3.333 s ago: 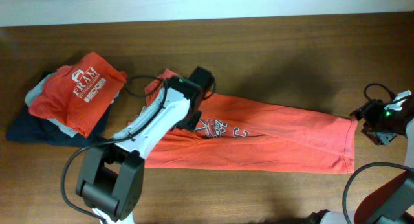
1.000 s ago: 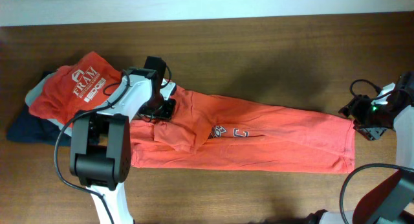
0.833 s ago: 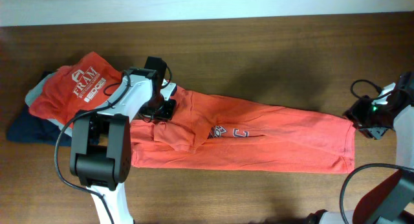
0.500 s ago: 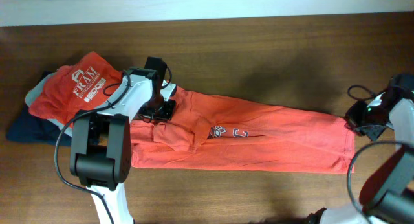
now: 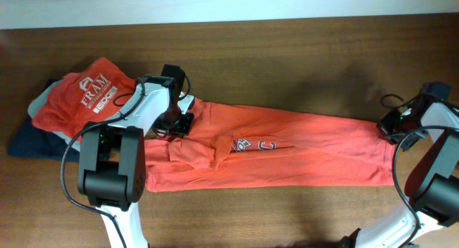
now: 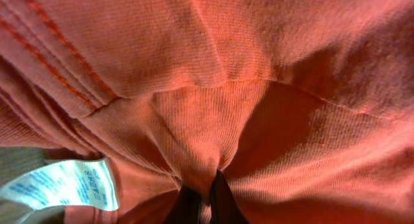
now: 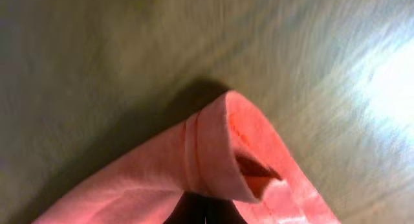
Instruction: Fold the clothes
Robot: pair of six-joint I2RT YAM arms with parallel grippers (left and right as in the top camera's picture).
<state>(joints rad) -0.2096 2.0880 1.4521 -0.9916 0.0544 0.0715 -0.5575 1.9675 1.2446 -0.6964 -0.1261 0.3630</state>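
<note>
Orange-red T-shirt (image 5: 287,151): stretched lengthwise on table (image 5: 287,69), one end just beside folded pile (image 5: 79,105). Left gripper (image 5: 177,123): pinched tight on fabric by neck tag (image 6: 61,185), nearest pile. Right gripper (image 5: 388,127): pinched tight on hem corner, farthest from pile.
</note>
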